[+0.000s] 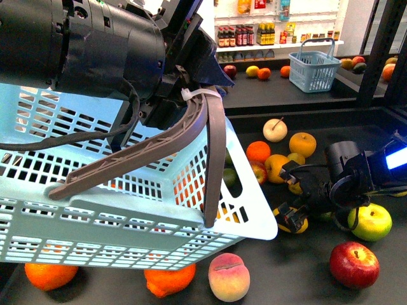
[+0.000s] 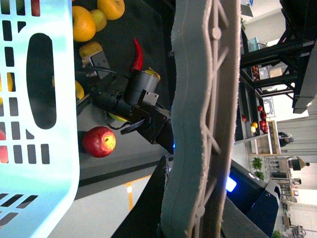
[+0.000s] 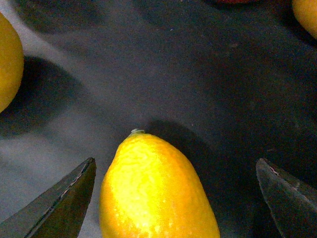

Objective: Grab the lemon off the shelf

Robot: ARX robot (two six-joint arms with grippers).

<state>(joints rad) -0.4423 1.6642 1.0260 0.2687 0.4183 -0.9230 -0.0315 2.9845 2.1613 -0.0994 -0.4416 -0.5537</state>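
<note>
1. The right gripper (image 3: 176, 166) is spread wide and holding nothing. The lemon (image 3: 156, 191) lies on the shelf (image 3: 223, 74) deck between the jaws, nearer one finger.
2. My call: centre over it, reach past its fat middle, then close gently, since smooth skin may slip.
3. The right wrist view shows that offset. The front and left wrist views show the basket (image 1: 95, 190) at the left gripper (image 1: 196, 90), whose jaws I cannot tell.
</note>
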